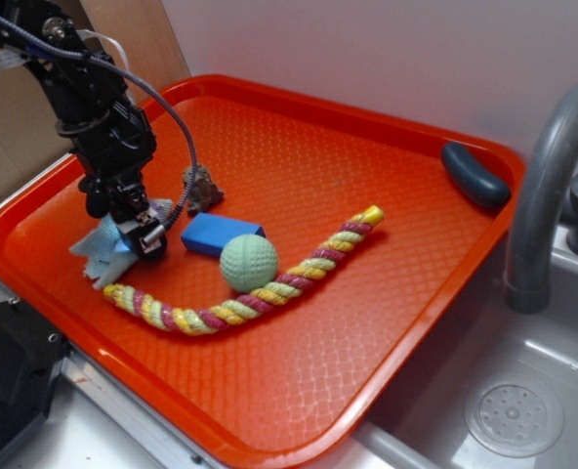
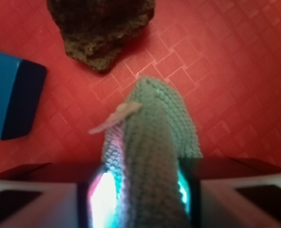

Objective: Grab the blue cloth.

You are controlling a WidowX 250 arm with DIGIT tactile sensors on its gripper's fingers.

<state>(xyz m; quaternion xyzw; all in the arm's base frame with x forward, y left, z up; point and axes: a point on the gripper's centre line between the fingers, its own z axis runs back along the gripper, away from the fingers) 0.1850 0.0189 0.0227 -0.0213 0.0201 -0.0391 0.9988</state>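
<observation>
Hiding: the arm covers part of the blue cloth (image 1: 105,250) in the side view; the wrist view cuts off its near end.
Blurred: the fingers (image 2: 95,194) are soft and glowing in the wrist view.
Fingers: narrow, pinched on the ribbed cloth from both sides.
Cloth place: left part of the red tray (image 1: 367,322), near the rope (image 1: 240,293).
Neighbours: brown rock (image 2: 100,28) and blue block (image 2: 12,95) beyond the cloth; green ball (image 1: 248,262) beside the block.
</observation>
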